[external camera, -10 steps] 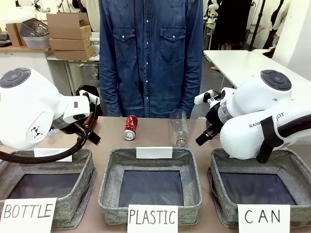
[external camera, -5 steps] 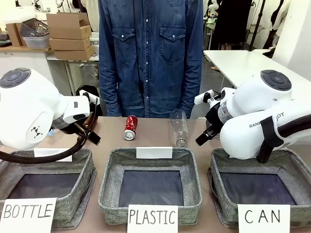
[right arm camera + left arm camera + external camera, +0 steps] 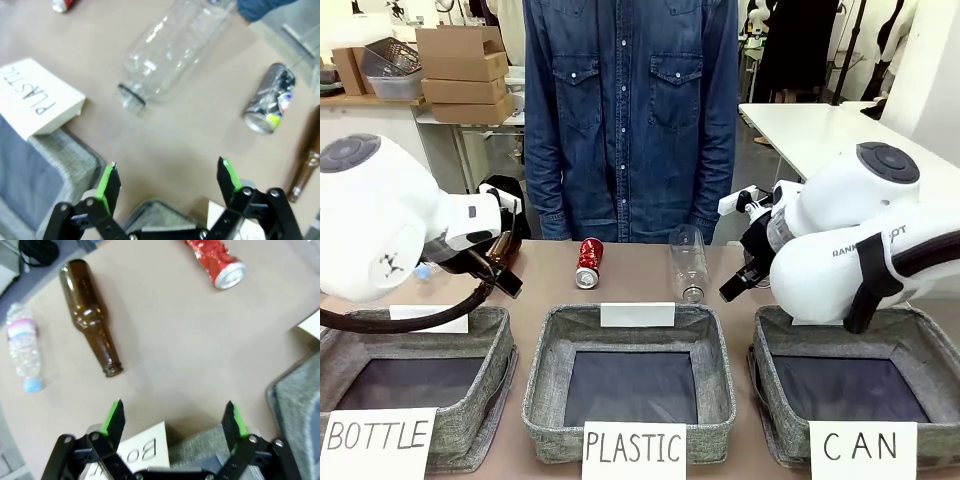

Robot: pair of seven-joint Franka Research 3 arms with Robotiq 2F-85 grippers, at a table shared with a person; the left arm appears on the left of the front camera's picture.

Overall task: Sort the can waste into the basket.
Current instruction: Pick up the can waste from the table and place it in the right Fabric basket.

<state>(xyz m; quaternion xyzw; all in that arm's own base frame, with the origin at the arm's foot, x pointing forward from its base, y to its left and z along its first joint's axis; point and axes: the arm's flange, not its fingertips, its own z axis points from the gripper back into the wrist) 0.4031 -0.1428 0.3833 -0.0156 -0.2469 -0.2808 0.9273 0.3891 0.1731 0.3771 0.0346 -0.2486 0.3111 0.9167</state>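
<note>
A dented red can lies on the table's far side in front of the person; the left wrist view has the red can beyond my left gripper, which hangs open with nothing in it. In the right wrist view a silver-grey can lies on its side, ahead and to the right of my open, empty right gripper. The grey basket with the "CAN" card stands at the front right with nothing in it. My right gripper hovers by its far left corner.
Grey baskets marked "PLASTIC" and "BOTTLE" stand in the middle and on the left. A clear plastic bottle lies beside the red can. A brown glass bottle and a small plastic bottle lie ahead of the left gripper.
Both arms have drifted slightly to the left. The cans and bottles lie where they were.
</note>
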